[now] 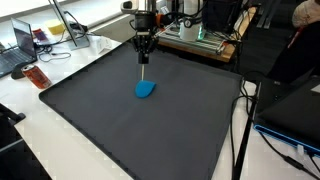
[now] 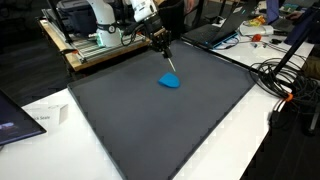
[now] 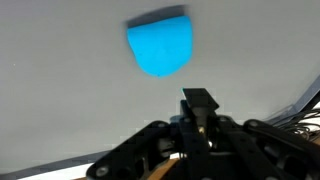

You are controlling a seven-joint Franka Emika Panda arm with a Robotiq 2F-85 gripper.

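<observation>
One gripper [image 3: 200, 118], one thin stick [image 1: 145, 70], one blue lump [image 3: 160, 45], one dark mat [image 1: 120, 130].

Nearest my wrist camera, the gripper's two black fingers are pressed together on the single thin stick, which is pale along the shaft and at the tip, and pointing down at the mat. Just past the tip lies the blue lump, matte and soft-edged, rounded on one side and flatter on the other. I cannot tell whether the tip touches it. The lump sits on the half of the mat nearer the arm's base. The mat is a smooth, dark grey, squarish sheet over a white table [image 1: 30, 140]. Beyond, I count two open laptops [image 1: 18, 45] and one tangle of black cables [image 2: 285, 75].
</observation>
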